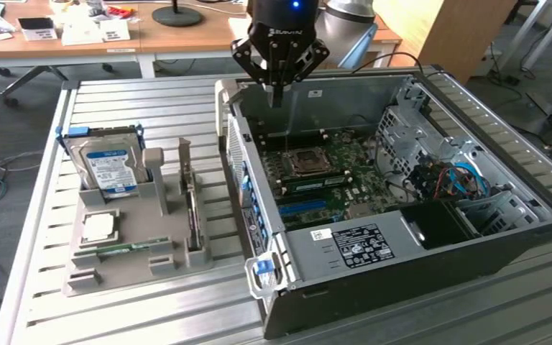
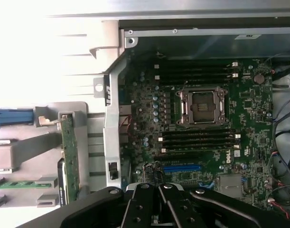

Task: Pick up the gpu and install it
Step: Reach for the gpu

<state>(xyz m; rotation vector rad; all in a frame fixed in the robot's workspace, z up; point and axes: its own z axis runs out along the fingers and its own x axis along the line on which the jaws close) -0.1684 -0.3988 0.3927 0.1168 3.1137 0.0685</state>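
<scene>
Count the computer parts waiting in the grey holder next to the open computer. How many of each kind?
hard drive: 1
processor chip: 1
memory stick: 1
gpu: 1
Total: 4
</scene>
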